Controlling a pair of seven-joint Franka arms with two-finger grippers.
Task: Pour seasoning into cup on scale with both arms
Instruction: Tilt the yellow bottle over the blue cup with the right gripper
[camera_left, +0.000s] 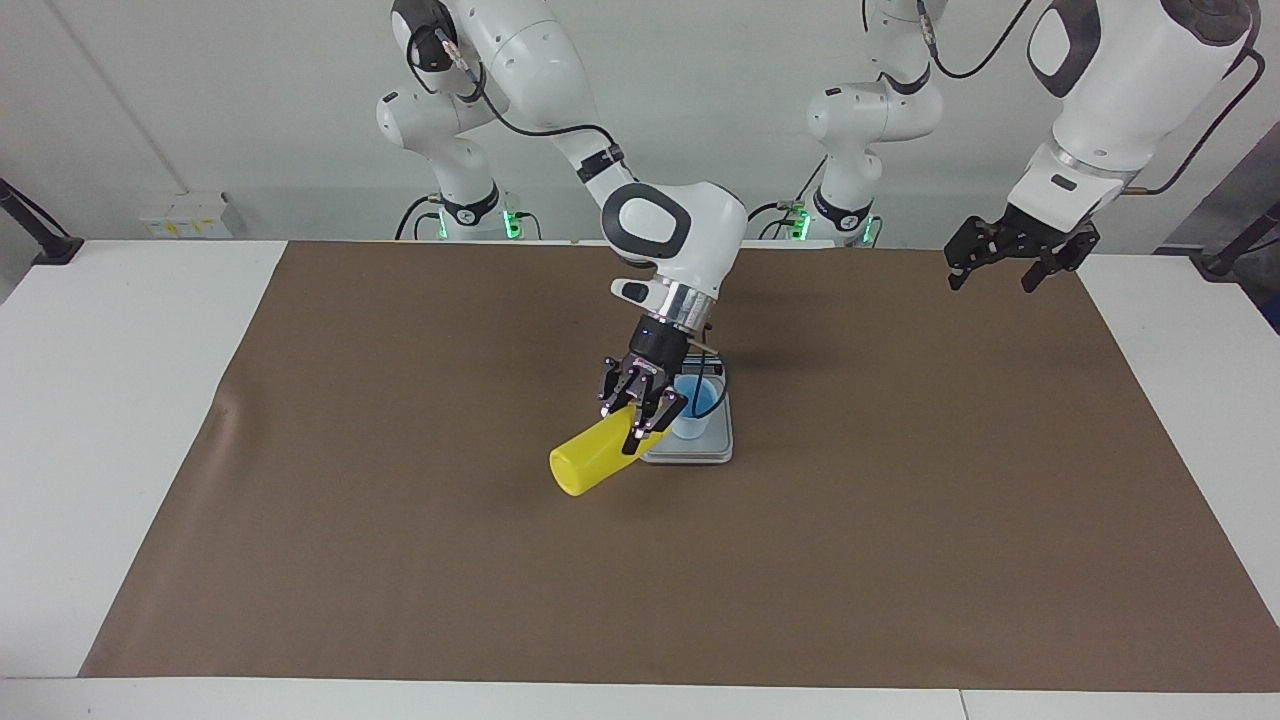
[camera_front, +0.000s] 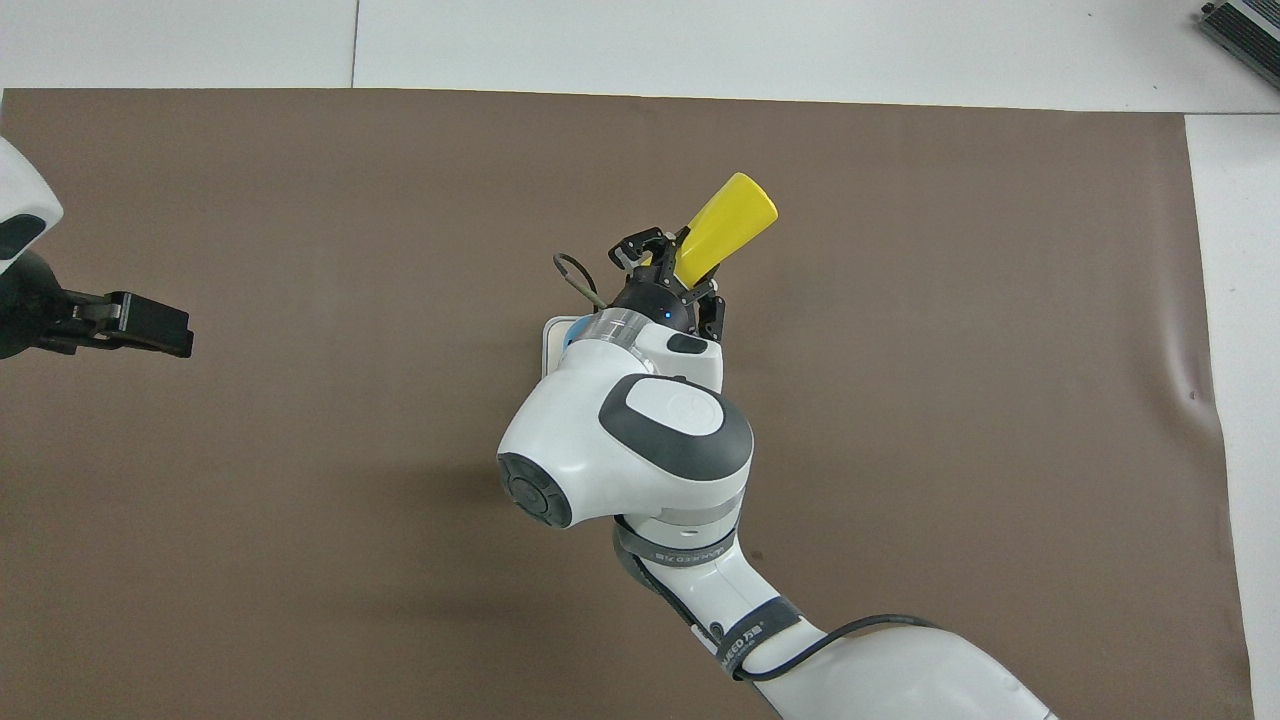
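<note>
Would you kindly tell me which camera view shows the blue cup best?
The facing view: the cup stands upright on the scale, its blue inside visible beside the tilted yellow bottle in the right gripper. In the overhead view, the right arm hides all but a blue sliver.

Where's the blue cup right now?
In the facing view the cup stands upright on the scale mid-table, beside the tilted yellow bottle that the right gripper holds.
</note>
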